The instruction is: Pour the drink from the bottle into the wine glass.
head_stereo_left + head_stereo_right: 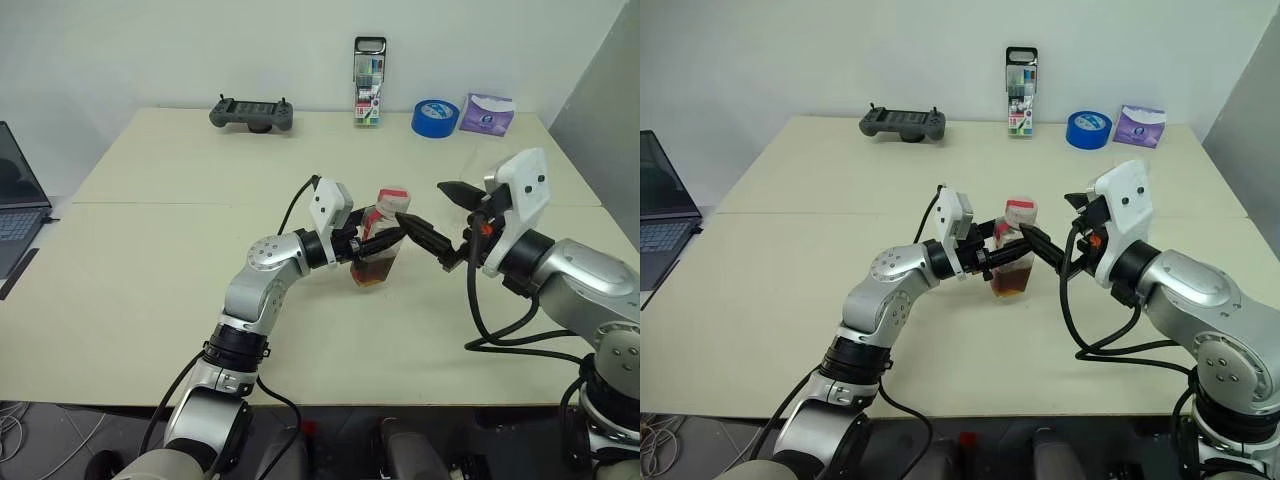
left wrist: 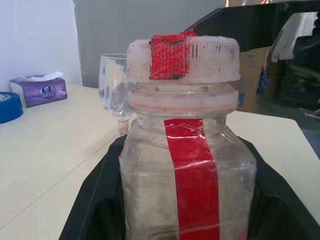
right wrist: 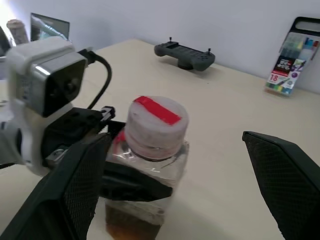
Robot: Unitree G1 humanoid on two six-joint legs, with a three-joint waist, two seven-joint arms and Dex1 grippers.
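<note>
Clear plastic bottle (image 1: 380, 245) sits mid-table, clamped around its body by the left gripper (image 1: 385, 240), which reaches in from the left with black fingers (image 2: 95, 200) on both sides of it. Bottle looks upright, maybe tipped slightly; can't tell whether its base touches the table (image 1: 150, 300). Red-and-white cap (image 3: 156, 120) is on, red label strip (image 2: 192, 180) runs down the side. Dark reddish-brown drink (image 1: 375, 272) fills only the lower part. Right gripper (image 1: 440, 225) is just right of the bottle, jaws spread wide and holding nothing; its nearer finger (image 1: 425, 238) ends next to the cap, the other finger (image 1: 460, 193) stands farther off. From the right wrist view the two fingers flank the bottle without touching it. Wine glass (image 2: 116, 90) shows in the left wrist view behind the bottle, standing on the table, looks empty. Far edge of the table: grey controller (image 1: 252, 114) on the left, marker pack (image 1: 369, 82) in the middle, blue tape roll (image 1: 435, 118) and purple tissue pack (image 1: 486, 113) to the right. Laptop (image 1: 15, 205) off the left edge.
</note>
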